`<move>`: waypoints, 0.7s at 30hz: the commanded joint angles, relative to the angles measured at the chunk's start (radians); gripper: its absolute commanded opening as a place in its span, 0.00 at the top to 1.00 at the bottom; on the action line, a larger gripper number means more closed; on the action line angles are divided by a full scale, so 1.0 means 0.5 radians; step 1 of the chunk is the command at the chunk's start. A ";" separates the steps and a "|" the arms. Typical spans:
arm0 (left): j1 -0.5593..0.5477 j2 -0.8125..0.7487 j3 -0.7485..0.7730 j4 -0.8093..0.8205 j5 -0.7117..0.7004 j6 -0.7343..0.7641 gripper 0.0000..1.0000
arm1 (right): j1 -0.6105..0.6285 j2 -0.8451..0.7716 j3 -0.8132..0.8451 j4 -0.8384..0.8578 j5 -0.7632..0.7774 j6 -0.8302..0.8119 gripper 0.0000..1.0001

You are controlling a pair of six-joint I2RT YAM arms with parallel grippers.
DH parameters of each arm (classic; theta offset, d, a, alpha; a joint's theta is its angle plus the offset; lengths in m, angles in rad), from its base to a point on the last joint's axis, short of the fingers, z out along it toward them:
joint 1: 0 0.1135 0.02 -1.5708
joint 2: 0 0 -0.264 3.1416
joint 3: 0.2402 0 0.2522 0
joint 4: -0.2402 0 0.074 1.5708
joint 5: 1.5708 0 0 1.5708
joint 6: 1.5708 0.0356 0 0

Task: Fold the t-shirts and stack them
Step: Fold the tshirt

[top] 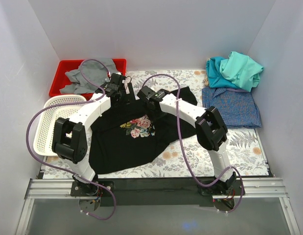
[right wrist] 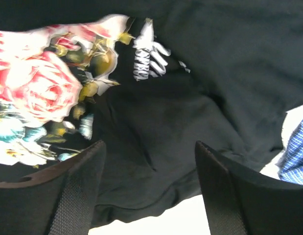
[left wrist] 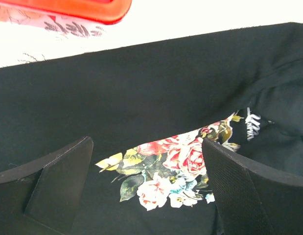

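Observation:
The black t-shirt [top: 122, 147] lies spread on the leaf-patterned table cover, its pink-rose print [top: 139, 127] facing up. Both grippers hover over its far edge, close together. My left gripper [left wrist: 146, 142] is open above the print [left wrist: 171, 166], and nothing sits between its fingers. My right gripper [right wrist: 149, 144] is open too, over wrinkled black cloth [right wrist: 190, 122] near the shirt's hem, and it holds nothing. At the back right, teal [top: 216, 73] and mint-green [top: 242, 68] shirts lie bunched on a flat blue-checked shirt [top: 232, 108].
A red bin [top: 68, 63] with grey cloth [top: 90, 73] in it stands at the back left. A white mesh basket [top: 48, 122] sits in front of it, beside the left arm. White walls close in three sides of the table.

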 commanded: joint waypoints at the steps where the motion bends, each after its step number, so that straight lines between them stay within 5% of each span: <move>1: 0.022 -0.142 0.025 -0.025 -0.064 0.012 0.07 | -0.069 -0.286 -0.130 0.068 0.111 0.027 0.20; 6: 0.022 -0.185 -0.008 -0.050 0.003 0.024 0.07 | -0.307 -0.531 -0.393 0.196 0.114 -0.009 0.20; 21: 0.022 -0.099 0.044 -0.013 0.337 0.015 0.06 | -0.762 -0.486 -0.673 0.549 -0.437 -0.230 0.28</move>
